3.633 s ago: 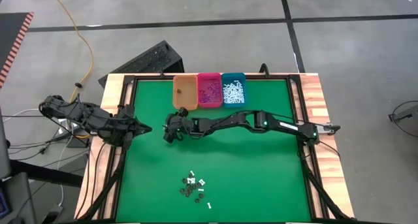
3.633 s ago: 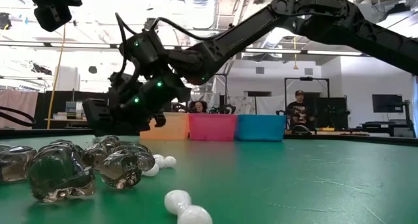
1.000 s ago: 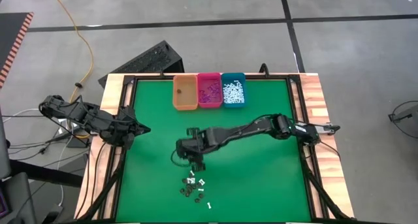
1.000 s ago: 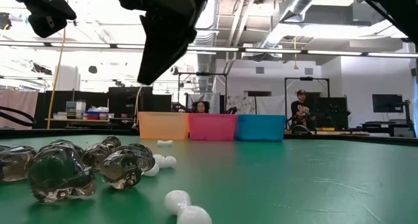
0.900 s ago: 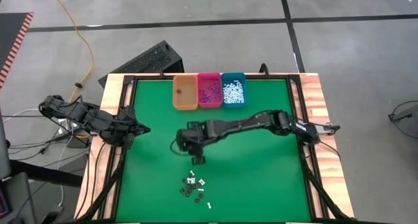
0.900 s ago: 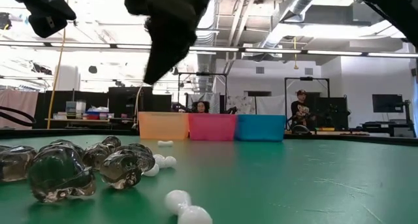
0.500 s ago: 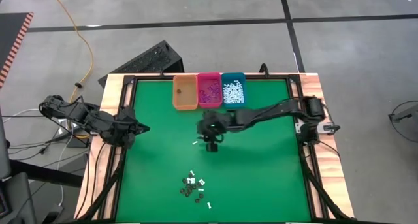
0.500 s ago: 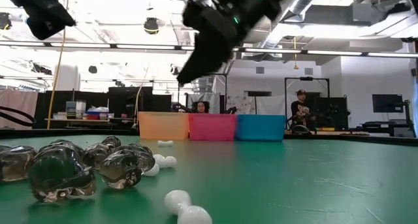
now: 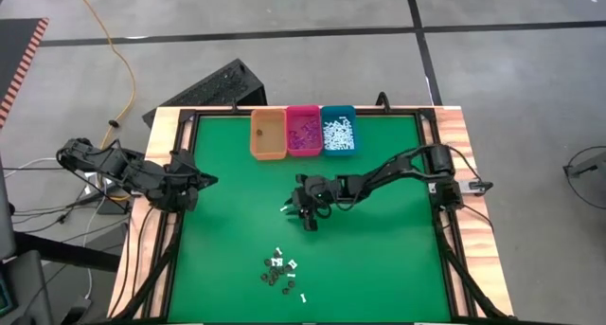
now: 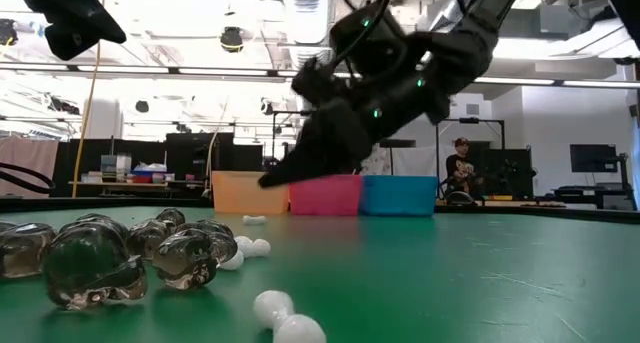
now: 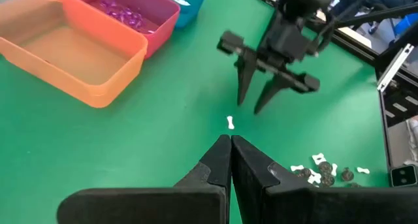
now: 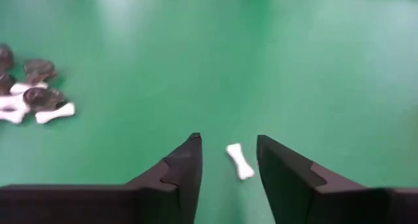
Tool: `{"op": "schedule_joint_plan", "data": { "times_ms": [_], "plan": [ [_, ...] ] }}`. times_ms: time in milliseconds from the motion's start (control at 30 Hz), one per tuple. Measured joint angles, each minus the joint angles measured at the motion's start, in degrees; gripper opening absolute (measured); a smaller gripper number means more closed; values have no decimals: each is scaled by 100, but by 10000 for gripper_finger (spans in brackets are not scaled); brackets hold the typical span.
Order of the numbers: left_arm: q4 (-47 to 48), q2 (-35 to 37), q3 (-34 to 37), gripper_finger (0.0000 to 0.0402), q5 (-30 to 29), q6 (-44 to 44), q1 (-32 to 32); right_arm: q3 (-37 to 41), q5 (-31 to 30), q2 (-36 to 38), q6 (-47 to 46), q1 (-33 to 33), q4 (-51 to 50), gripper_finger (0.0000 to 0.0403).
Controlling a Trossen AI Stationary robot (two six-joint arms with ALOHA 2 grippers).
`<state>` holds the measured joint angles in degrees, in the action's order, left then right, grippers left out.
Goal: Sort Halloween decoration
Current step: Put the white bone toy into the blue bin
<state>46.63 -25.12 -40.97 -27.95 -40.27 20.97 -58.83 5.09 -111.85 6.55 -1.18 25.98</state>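
I see even, bright overhead light; soft glare streaks the green surface (image 12: 294, 48), and the near pieces (image 10: 90, 258) look blurred.

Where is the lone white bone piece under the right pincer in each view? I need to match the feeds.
High view: lone white bone, mid-mat beside the right pincer.
Low view: small white piece before the orange bin.
Left wrist view: off the shut left pincer's tips.
Right wrist view: between the open fingers.
Shared landmark: the orange bin.
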Motion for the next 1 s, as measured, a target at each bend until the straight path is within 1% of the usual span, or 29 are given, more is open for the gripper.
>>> {"op": "schedule_joint_plan", "data": {
  "times_ms": [67,233,333,467,533,600,767,867,1000],
  "plan": [
    [5,0,0,0,-77,-1,0,-73,110,-203,17,-1,18,190],
    [20,0,0,0,-147,6,0,-450,121,-643,98,68,42,231],
    [41,0,0,0,-145,7,0,-696,120,-867,144,90,-58,235],
    [51,0,0,0,-130,9,0,-955,166,-1086,123,97,-423,224],
    [84,0,0,0,-126,11,2,-956,180,-1156,81,99,-512,208],
    [83,0,0,0,-126,11,2,-959,168,-1180,18,99,-540,179],
    [136,0,0,0,-123,11,0,-964,38,-1187,159,98,-709,70],
    [156,0,0,0,-121,11,0,-960,64,-1188,180,136,-756,21],
    [156,0,0,0,-119,11,2,-946,91,-1175,36,134,-697,19]
  ]
}}
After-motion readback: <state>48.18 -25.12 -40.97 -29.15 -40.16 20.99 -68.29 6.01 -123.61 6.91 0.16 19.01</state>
